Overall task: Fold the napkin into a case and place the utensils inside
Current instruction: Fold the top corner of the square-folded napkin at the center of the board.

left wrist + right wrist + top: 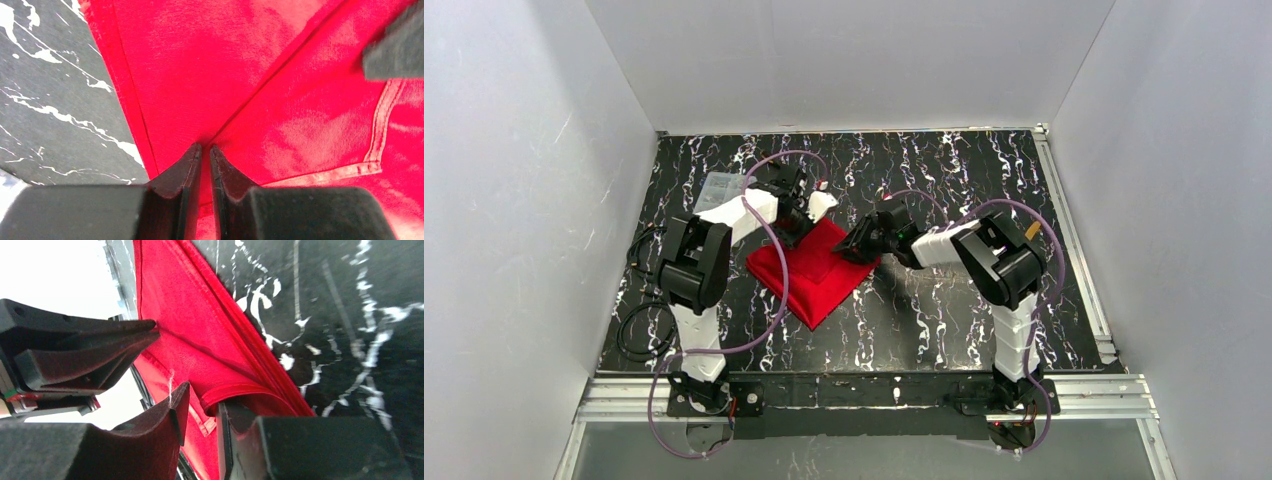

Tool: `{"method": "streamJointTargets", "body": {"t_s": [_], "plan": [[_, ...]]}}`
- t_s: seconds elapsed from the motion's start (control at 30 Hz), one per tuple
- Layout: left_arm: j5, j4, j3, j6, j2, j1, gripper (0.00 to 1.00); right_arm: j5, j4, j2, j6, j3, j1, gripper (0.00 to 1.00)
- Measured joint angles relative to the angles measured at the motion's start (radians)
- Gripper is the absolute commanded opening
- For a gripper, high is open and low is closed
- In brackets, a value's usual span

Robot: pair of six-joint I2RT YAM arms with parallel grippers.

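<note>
Left fingers (172,200) pinch napkin (200,75) (pinched edge hidden).

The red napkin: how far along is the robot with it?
Partly folded: the napkin lies in layers. In hand: left tool pinches a crease, right tool straddles a folded edge, jaws apart. To do: the narrow case shape, and utensils, not in view.

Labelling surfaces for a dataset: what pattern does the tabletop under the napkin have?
The tabletop is black with white marble-like veining, clearest in the top external view.
</note>
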Motion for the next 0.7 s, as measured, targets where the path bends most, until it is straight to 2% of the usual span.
{"method": "streamJointTargets", "body": {"t_s": [0.17,0.27,0.43,0.6,0.7], "plan": [[0.028,-0.010,-0.042,-0.008,-0.031,0.000,0.11,-0.019,-0.057,-0.027,-0.062,0.002,-0.045,0.51],[0.045,-0.016,-0.062,-0.021,-0.045,0.000,0.11,-0.039,-0.129,-0.035,-0.126,0.041,-0.065,0.55],[0.074,-0.043,-0.067,-0.068,-0.050,0.000,0.11,-0.051,-0.327,-0.040,-0.289,0.140,-0.082,0.55],[0.138,-0.085,-0.069,-0.145,-0.051,0.000,0.11,-0.071,-0.470,-0.075,-0.372,0.150,-0.098,0.55],[0.157,-0.097,-0.076,-0.182,-0.054,0.000,0.11,-0.029,-0.551,-0.164,-0.387,0.114,-0.090,0.55]]}}
